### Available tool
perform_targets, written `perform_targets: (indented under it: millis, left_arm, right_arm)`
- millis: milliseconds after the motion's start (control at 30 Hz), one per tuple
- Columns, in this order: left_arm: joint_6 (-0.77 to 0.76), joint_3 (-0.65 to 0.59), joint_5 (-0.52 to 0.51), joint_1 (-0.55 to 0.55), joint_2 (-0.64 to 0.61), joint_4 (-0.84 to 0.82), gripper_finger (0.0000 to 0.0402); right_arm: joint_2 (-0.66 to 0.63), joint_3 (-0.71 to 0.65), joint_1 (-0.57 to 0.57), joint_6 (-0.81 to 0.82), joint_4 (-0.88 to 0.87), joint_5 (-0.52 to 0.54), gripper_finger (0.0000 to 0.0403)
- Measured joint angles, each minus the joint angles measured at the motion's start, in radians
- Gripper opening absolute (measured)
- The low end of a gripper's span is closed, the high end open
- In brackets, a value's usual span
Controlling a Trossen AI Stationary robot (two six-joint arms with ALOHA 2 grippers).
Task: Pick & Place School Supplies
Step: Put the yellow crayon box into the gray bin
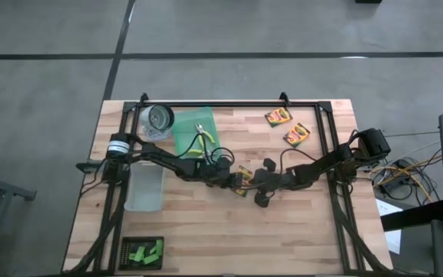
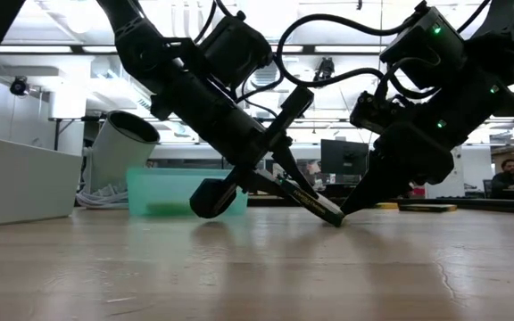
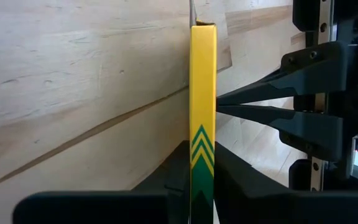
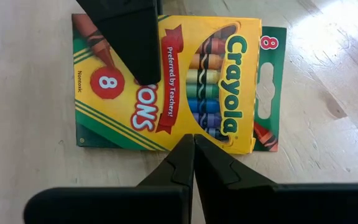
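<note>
A yellow crayon box [image 4: 185,81] stands tilted on the wooden table near its middle, between my two grippers. My left gripper [image 1: 233,178] reaches in from the left and is shut on it. My right gripper [image 1: 255,183] comes from the right, shut, its tips at the box. Two more crayon boxes [image 1: 278,116] [image 1: 297,135] lie flat at the far right. Pliers with yellow-green handles [image 1: 203,143] lie in the teal tray [image 1: 187,127]. Green blocks [image 1: 144,251] sit in a black holder at the near left. My left gripper pinches the box's two broad faces between its fingers, one finger [image 4: 129,43] on the printed front, the narrow side [image 3: 202,174] showing between them. The fingers slant down from the table's left. The box is tilted, its lower edge [image 2: 332,217] on the table. My right gripper touches the box with its shut fingertips [image 3: 229,106], at the printed face's lower long edge [image 4: 194,132], about midway along it. The fingers slant down from the table's right, meeting the box just above the table.
A clear plastic bin [image 1: 144,187] stands on the left side, near my left arm. A grey-white round container [image 1: 158,121] lies at the far left beside the teal tray. A black frame [image 1: 229,105] runs along the far edge and both sides.
</note>
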Motion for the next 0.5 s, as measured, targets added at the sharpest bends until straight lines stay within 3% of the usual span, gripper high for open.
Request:
perform_targets:
  millis: [400, 500]
  left_arm:
    - [-0.012, 0.000, 0.000, 0.000, 0.000, -0.004, 0.0047]
    - [-0.016, 0.000, -0.001, 0.000, 0.000, -0.005, 0.0047]
  right_arm:
    - [-0.033, 0.011, 0.003, -0.008, -0.006, 0.029, 0.0008]
    - [-0.081, 0.025, 0.003, -0.008, -0.089, 0.062, 0.0008]
